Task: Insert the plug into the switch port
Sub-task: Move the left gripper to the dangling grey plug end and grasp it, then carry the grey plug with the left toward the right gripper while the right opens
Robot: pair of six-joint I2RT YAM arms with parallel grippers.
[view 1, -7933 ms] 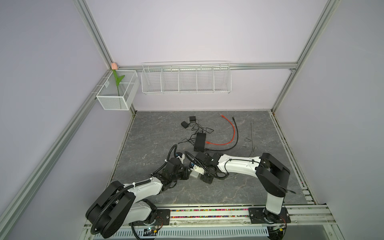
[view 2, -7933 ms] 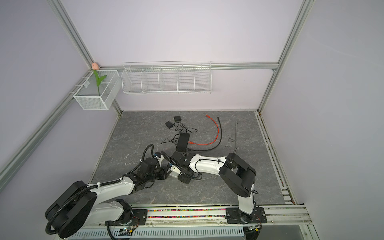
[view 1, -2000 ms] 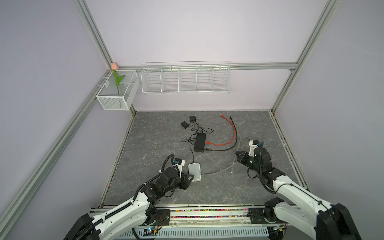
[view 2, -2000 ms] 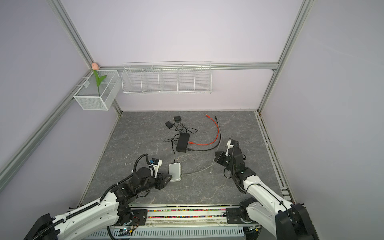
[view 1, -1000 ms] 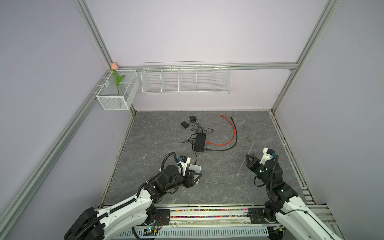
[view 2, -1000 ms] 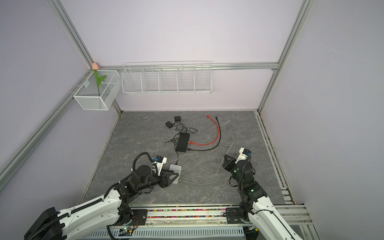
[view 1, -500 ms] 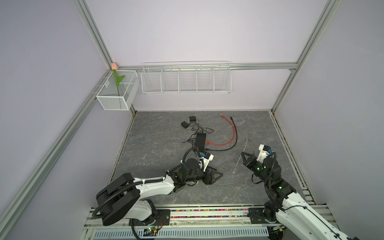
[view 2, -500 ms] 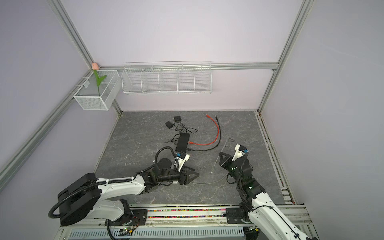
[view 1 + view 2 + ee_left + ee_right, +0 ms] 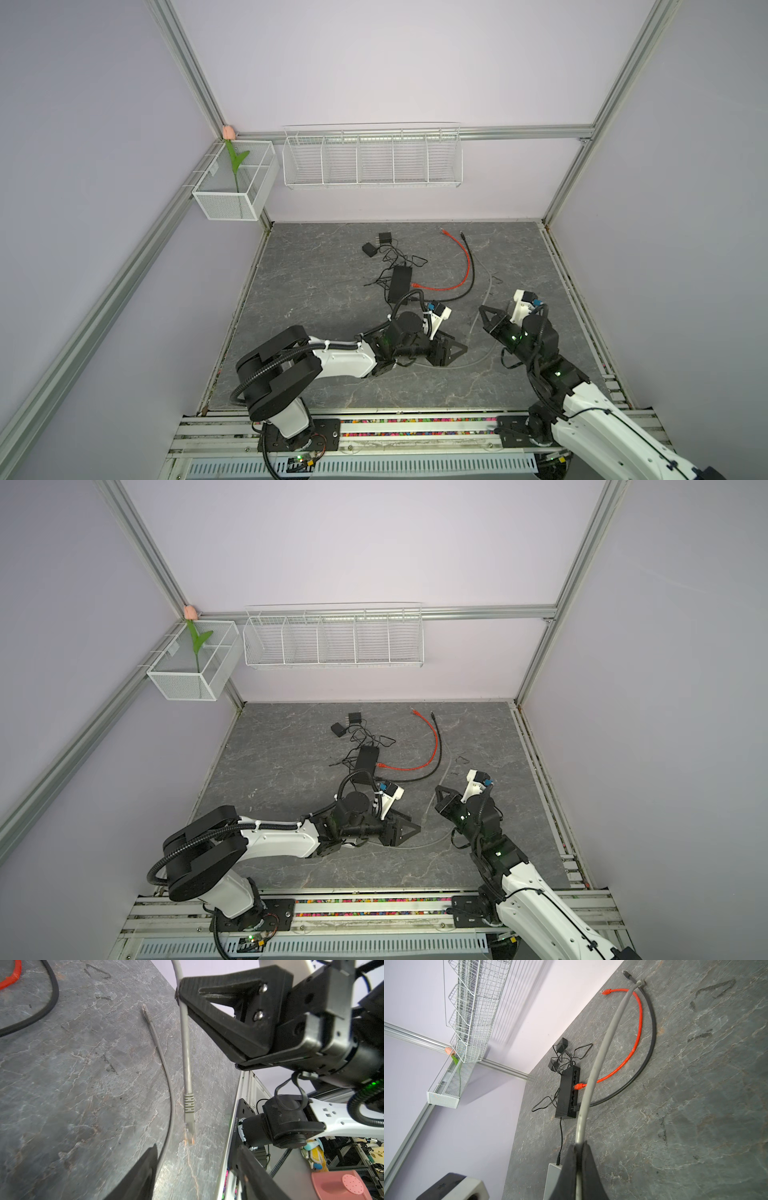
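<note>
Our released left gripper (image 9: 455, 351) now swings across to the plug (image 9: 189, 1118) hanging from the cable (image 9: 185, 1032) our right gripper (image 9: 578, 1147) clenches, so we can regrasp.

The black-and-white left arm (image 9: 332, 361) is lying low across the floor and pointing toward 3 o'clock, and its black two-finger left gripper (image 9: 451, 353) is holding its jaws apart. The black-and-white right arm (image 9: 582, 395) is leaning toward 11 o'clock, and its black right gripper (image 9: 484, 311) is pinching a thin grey cable (image 9: 186, 1043).
</note>
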